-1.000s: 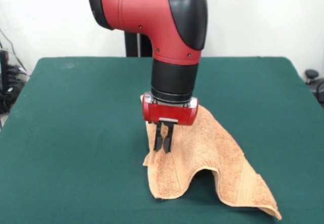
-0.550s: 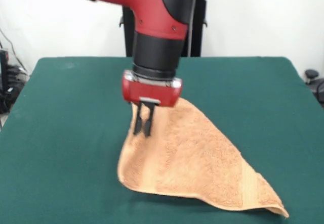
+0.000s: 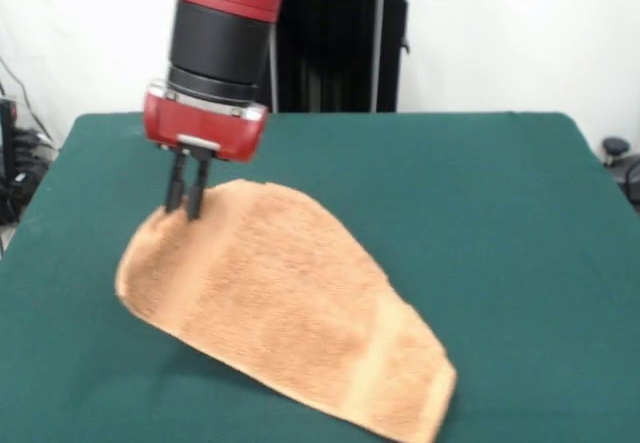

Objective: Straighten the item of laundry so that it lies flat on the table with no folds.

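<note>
- The towel (image 3: 290, 308) is what we are trying to flatten, and right now it is stretched into a long slanted sheet, its upper corner lifted clear of the tabletop (image 3: 500, 223) and its far lower end resting on the cloth towards the camera-side edge.
- We see the end effector (image 3: 186, 203) at that raised corner, its two dark fingers (image 3: 196, 191) drawn narrow and close together with the towel's edge pinched between them.
- Beneath the towel's raised side a dark shadow shows, so we judge that part to be hanging in the air, not lying down.
- We think the pinch is the weak point: it takes only a small bite of thick terry, and a hard pull could let the corner slip out and fall into a heap.
- We also worry about the towel's lower end: it lies very near the tabletop's front edge, and if it slides that way it could droop over.
- If the corner is let go from this height, we judge it may flop back onto the towel and make a new fold.
- Whether the underside of the towel is doubled over we cannot tell from this view.
- We see no containers anywhere around the towel, so nothing is held in any.
</note>
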Controlling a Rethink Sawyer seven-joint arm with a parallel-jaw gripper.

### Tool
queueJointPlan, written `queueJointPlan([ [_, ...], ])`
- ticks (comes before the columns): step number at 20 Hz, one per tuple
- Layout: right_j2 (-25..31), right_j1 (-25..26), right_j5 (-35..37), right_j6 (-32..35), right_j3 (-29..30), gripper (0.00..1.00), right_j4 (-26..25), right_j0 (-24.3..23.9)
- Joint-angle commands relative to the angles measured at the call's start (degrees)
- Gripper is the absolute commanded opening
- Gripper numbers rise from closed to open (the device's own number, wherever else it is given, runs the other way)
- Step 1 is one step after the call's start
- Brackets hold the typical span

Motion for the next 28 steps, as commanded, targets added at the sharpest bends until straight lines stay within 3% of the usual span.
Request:
queueJointPlan([
  [1,2.1,3.0,-5.3,6.6,6.4,0.0,-5.4,-1.0],
  [12,2.6,7.3,-10.9,7.8,4.3,0.0,-7.4,-1.6],
  [21,8.3,8.6,-8.4,1.6,0.1,0.0,-14.8,-10.4],
  [28,10.3,10.8,-7.6,1.4,-2.9,0.0,-18.8,-14.3],
])
